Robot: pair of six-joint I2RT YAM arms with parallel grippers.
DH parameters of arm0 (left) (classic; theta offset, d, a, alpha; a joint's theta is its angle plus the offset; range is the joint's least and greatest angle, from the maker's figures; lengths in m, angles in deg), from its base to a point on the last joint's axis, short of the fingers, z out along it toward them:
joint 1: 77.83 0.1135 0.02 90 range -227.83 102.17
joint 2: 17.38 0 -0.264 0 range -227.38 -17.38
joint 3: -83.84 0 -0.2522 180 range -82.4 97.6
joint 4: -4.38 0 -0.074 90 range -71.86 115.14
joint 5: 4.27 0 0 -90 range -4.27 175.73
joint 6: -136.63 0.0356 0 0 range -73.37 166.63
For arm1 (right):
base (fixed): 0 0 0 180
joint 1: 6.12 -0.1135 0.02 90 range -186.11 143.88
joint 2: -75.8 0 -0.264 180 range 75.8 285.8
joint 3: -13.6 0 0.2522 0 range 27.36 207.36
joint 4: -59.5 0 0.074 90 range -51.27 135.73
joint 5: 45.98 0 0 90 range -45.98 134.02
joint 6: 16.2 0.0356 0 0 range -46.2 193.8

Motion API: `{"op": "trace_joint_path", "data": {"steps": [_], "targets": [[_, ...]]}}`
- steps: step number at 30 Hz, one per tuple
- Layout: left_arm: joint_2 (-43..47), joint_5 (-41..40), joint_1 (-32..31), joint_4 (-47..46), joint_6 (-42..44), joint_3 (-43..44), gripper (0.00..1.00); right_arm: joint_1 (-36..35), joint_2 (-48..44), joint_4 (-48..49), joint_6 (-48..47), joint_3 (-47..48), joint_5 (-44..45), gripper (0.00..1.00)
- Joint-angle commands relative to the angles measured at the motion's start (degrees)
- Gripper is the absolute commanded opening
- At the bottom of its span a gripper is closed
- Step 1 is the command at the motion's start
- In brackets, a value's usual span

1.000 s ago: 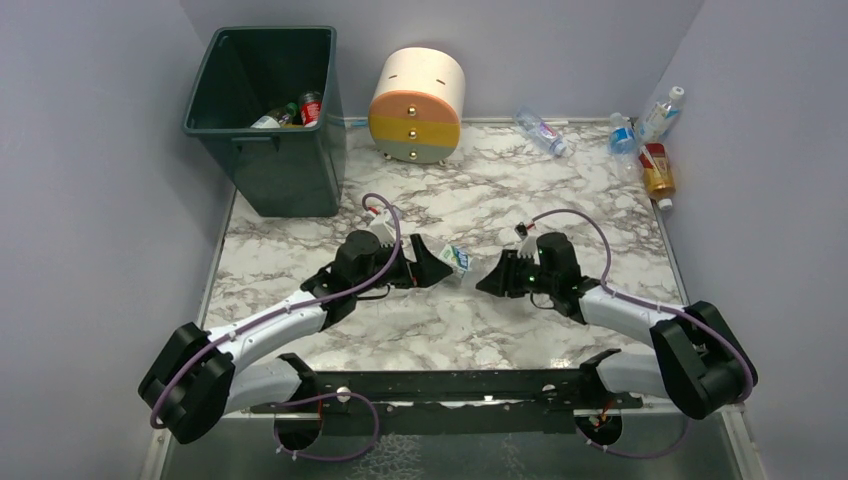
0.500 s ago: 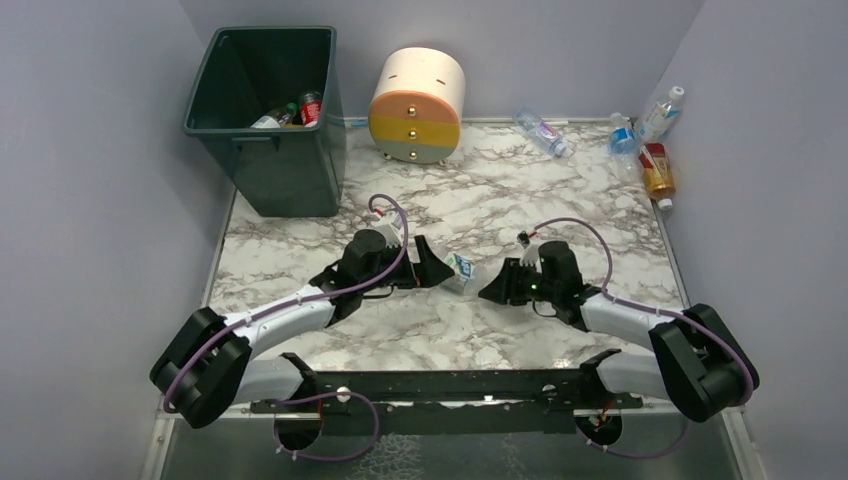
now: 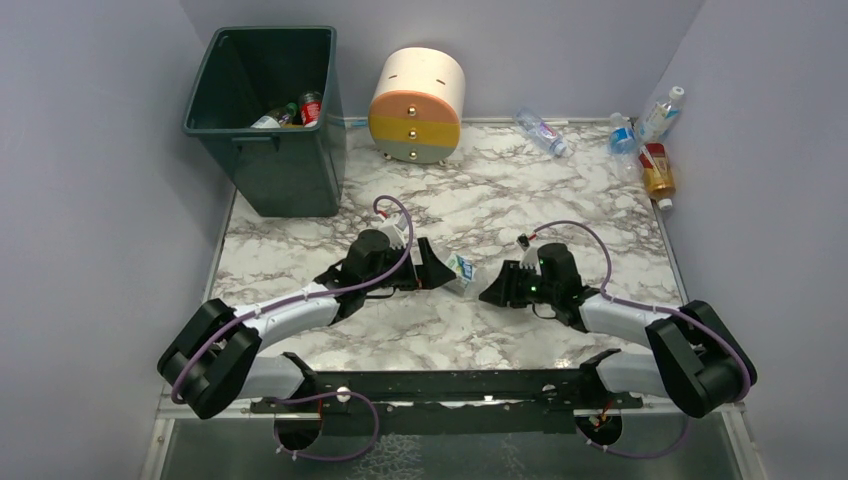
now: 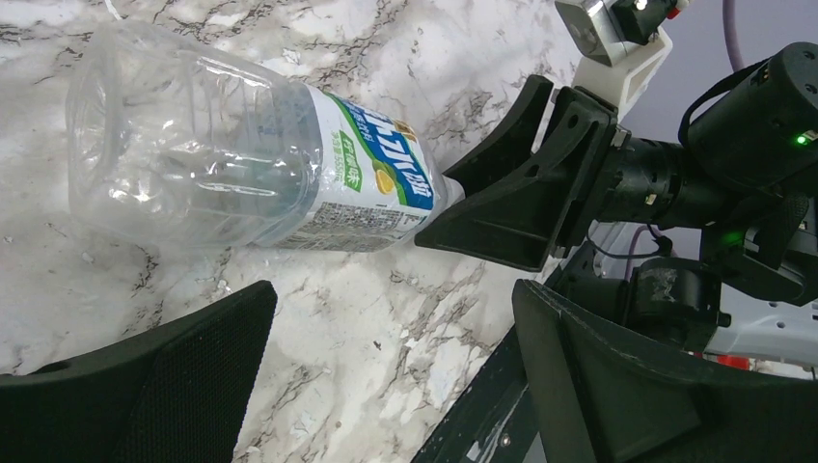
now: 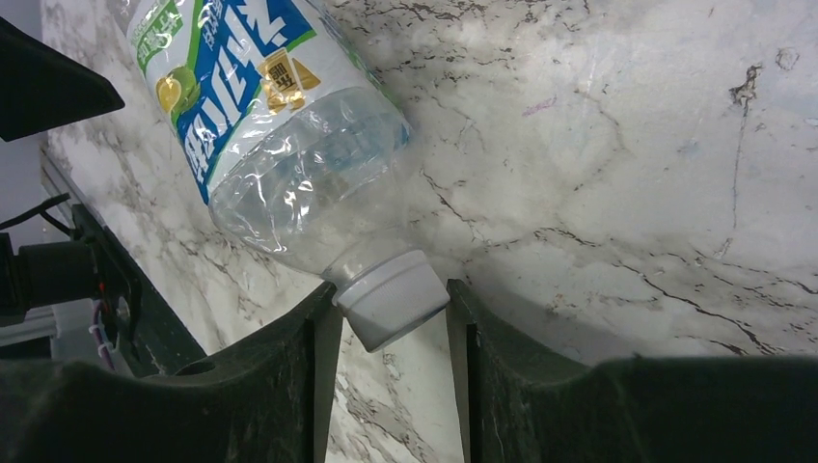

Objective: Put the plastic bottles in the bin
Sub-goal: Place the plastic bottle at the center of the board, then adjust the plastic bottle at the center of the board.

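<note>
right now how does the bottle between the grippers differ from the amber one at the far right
The clear bottle has a blue-and-green label; the amber bottle has a red one. The clear bottle's cap is pinched by the right gripper; the amber bottle lies untouched near the wall. Both lie on their sides on the marble table.

Left arm (image 3: 290, 310): stretched low over tabletop (image 3: 500, 200), pincer (image 3: 438, 268) pointing right, fingers spread wide. Right arm (image 3: 620, 315): stretched low, pincer (image 5: 389, 297) pointing left, fingers closely flanking bottle cap (image 5: 395, 289); clamping undetermined.
</note>
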Motion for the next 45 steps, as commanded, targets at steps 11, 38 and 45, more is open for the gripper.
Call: {"op": "trace_joint_path", "data": {"steps": [11, 38, 45], "targets": [[-0.7, 1.6, 0.4, -2.9, 0.9, 0.8, 0.99, -0.5, -0.4, 0.5, -0.2, 0.2, 0.3, 0.68], [0.3, 1.8, 0.4, -2.9, 0.0, -0.1, 0.99, -0.5, -8.0, -7.9, -2.4, 4.5, 4.6, 0.79], [0.5, 2.4, 0.4, -2.6, -0.8, -0.2, 0.99, -0.4, -6.4, -4.8, -2.1, 5.1, 4.5, 0.79]]}}
